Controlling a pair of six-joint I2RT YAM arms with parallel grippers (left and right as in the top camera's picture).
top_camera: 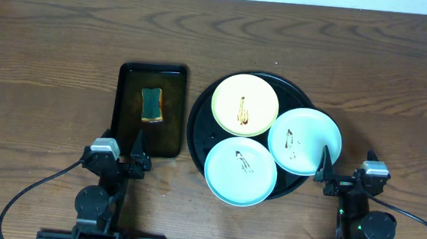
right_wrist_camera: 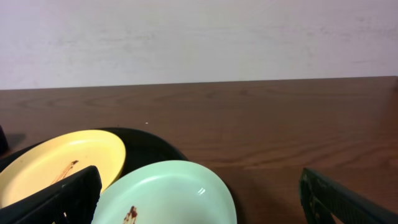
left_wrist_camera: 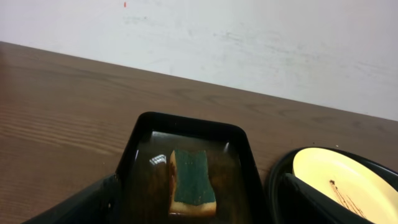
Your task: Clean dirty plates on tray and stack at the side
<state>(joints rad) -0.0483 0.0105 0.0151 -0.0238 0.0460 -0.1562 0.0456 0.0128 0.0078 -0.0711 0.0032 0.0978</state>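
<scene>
The round black tray [top_camera: 200, 118] holds three dirty plates, each with a brown smear: a pale yellow plate [top_camera: 245, 104] at the back, a mint-white plate [top_camera: 305, 140] at the right, and another mint-white plate [top_camera: 240, 170] at the front. My left gripper [top_camera: 120, 149] is open and empty at the near end of the rectangular tray. My right gripper [top_camera: 345, 169] is open and empty just right of the round tray. The left wrist view shows the yellow plate [left_wrist_camera: 348, 183]. The right wrist view shows the yellow plate [right_wrist_camera: 62, 163] and a mint plate [right_wrist_camera: 168, 196].
A rectangular black tray [top_camera: 150, 108] left of the round tray holds liquid and a green-and-yellow sponge [top_camera: 151, 105], also seen in the left wrist view [left_wrist_camera: 191, 183]. Brown wood table [top_camera: 50, 61] surrounds both trays.
</scene>
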